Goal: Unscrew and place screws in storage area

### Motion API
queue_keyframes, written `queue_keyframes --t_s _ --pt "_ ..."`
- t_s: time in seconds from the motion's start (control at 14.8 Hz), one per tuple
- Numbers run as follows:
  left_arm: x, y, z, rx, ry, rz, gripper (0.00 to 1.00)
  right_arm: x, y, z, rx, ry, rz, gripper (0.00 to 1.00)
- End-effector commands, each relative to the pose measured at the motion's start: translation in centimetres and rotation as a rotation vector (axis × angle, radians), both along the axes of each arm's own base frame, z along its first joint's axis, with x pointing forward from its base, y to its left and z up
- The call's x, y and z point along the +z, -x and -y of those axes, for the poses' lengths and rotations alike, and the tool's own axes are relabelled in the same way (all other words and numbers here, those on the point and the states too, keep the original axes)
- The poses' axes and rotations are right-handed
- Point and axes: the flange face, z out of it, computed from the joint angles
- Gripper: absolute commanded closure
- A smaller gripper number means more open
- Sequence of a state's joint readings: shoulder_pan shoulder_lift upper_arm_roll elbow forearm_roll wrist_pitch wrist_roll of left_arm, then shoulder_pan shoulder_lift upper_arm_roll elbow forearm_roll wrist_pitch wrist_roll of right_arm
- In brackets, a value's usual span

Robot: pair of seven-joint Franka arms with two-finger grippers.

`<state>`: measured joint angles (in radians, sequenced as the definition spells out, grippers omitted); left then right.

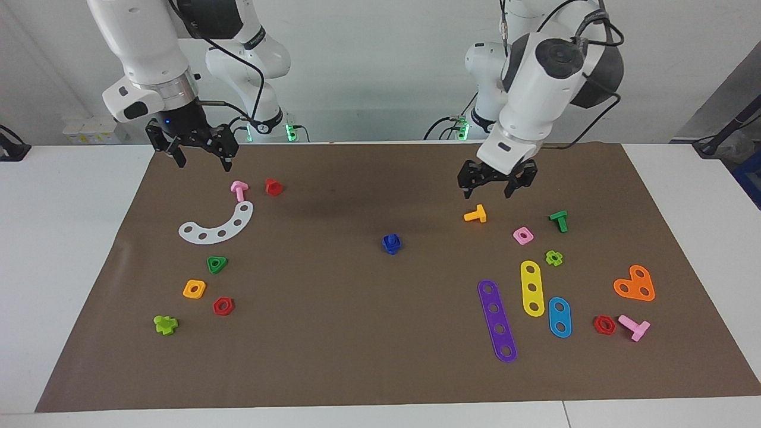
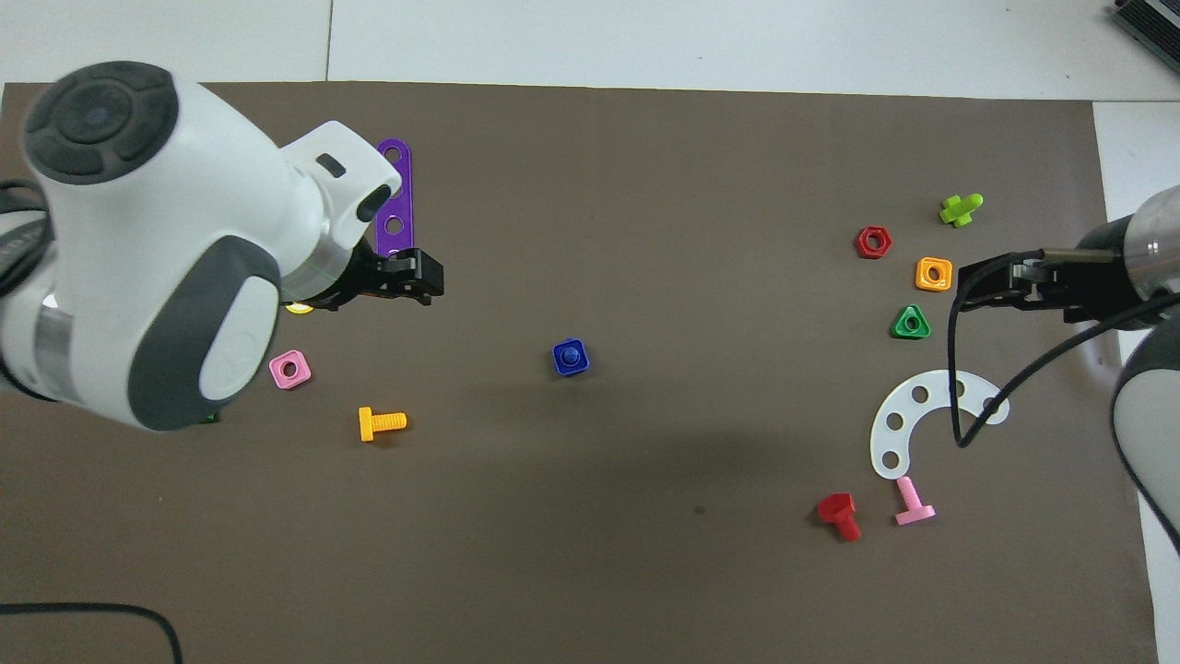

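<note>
My left gripper (image 1: 497, 182) and right gripper (image 1: 201, 156) hang with fingers apart, holding nothing. The screw (image 1: 391, 244) sits mid-mat in its blue nut.

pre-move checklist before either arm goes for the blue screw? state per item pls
1. Blue screw located: ok, mid-mat and apart from every other part; it seems to sit in a blue square nut.
2. Screw unobstructed: ok, neither gripper is over it.
3. Left gripper free: ok, open, nothing between its fingers, hanging near the purple strip.
4. Right gripper free: ok, open and empty, above the mat's edge close to the orange square nut.
5. Storage area has room: ok, bare mat shows between the white curved strip, green triangular nut and orange square nut.
6. Screw already loose from the nut: cannot tell.
</note>
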<state>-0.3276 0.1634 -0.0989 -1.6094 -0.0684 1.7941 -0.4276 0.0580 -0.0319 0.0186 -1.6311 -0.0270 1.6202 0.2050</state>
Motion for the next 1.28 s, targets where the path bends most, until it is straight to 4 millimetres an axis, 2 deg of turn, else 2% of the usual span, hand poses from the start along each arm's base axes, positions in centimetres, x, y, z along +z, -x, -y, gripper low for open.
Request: queue_keyframes --t_s 0.0,0.07,0.2,0.34,0.54,0.67,0.88,1.21 --pt "-3.1 0.5 4.2 0.106 0.054 0.035 0.04 0.2 0.4 0.5 0.019 -0.004 -0.007 0.0" --pt "-3.9 1.0 5.7 0.117 0.069 0.038 0.05 0.2 0.4 0.5 0.019 -0.004 -0.007 0.0" --pt "-6.8 1.1 9.0 0.165 0.081 0.031 0.08 0.2 0.4 0.5 0.019 -0.004 -0.007 0.0" --pt "-9.4 1.1 11.0 0.171 0.09 0.04 0.09 0.2 0.4 0.5 0.019 -0.004 -0.007 0.0" --pt "-14.9 2.1 15.0 0.161 0.074 0.037 0.14 0.2 0.4 0.5 0.021 -0.004 -0.007 0.0" --pt "-16.7 2.4 15.3 0.132 0.043 0.053 0.15 0.2 0.4 0.5 0.019 -0.004 -0.007 0.0" --pt "-20.0 3.8 15.6 0.081 -0.013 0.051 0.18 0.2 0.4 0.5 0.021 -0.004 -0.007 0.0" --pt "-21.8 4.8 15.3 0.07 -0.033 0.038 0.28 0.2 0.4 0.5 0.021 -0.004 -0.007 0.0"
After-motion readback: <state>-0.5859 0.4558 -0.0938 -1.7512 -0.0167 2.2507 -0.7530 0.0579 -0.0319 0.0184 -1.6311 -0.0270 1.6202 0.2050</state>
